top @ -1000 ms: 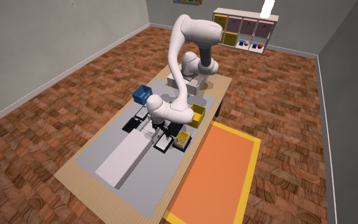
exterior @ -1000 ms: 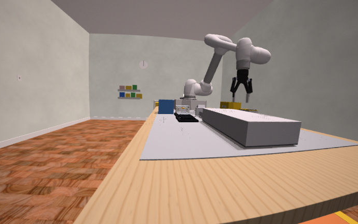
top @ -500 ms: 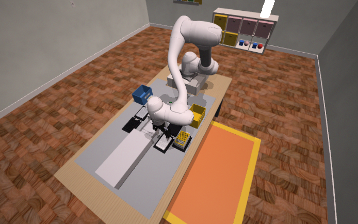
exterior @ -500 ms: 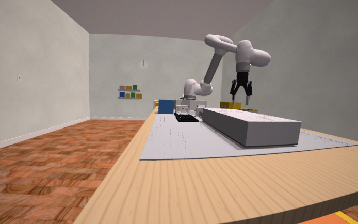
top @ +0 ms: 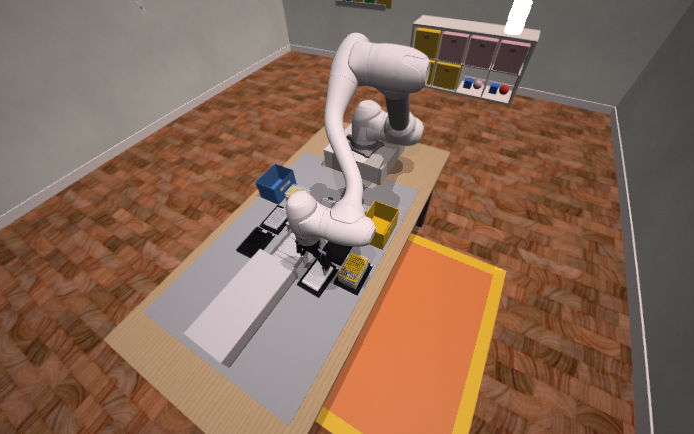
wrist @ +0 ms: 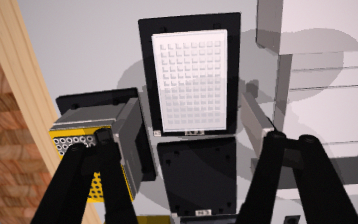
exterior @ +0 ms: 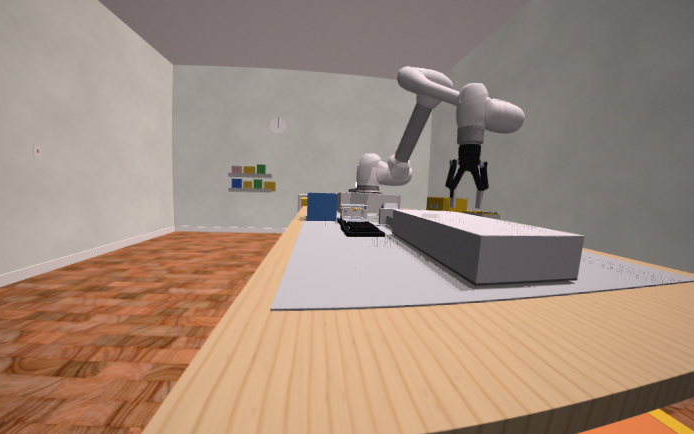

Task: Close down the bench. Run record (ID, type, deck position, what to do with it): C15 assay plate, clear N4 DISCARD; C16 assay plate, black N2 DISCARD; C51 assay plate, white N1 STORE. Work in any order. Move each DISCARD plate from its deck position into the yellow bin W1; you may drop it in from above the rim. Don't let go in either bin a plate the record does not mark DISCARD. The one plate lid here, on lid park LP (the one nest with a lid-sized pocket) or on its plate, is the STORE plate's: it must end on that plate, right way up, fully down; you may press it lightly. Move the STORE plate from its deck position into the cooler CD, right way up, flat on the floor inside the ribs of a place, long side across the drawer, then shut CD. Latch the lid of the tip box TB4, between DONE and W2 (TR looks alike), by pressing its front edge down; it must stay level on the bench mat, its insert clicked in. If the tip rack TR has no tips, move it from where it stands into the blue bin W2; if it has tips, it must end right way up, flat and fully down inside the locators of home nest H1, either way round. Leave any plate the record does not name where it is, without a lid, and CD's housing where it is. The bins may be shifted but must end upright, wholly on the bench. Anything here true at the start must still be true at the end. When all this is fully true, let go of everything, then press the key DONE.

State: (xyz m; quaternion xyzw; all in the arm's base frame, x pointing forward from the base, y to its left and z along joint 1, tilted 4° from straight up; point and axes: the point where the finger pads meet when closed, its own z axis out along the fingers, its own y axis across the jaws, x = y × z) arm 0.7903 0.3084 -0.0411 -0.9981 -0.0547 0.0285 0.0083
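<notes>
Hanging above the nests with its fingers apart and nothing between them, the pincer (exterior: 467,189) shows in the wrist view only as two black fingers cut off by the lower edge. Straight ahead of it lies the white assay plate (wrist: 190,81), flat in a black nest (wrist: 146,75), its long side running away from the camera and its wells facing up; the label under it is too small to read. Nearer the camera is a second black nest (wrist: 198,175) with no plate in it. To the left, a tip rack (wrist: 76,150) with a yellow perforated face and a grey side is partly hidden behind the left finger, so whether it holds tips is hard to tell. In the top view the robot's forearm (top: 334,221) covers much of the deck; the black assay plate (top: 253,240), the yellow bin (top: 387,223) and the blue bin (top: 273,189) stay visible on the tabletop (top: 139,345). From the exterior view the long grey cooler (exterior: 487,242) hides the nests below the pincer.
</notes>
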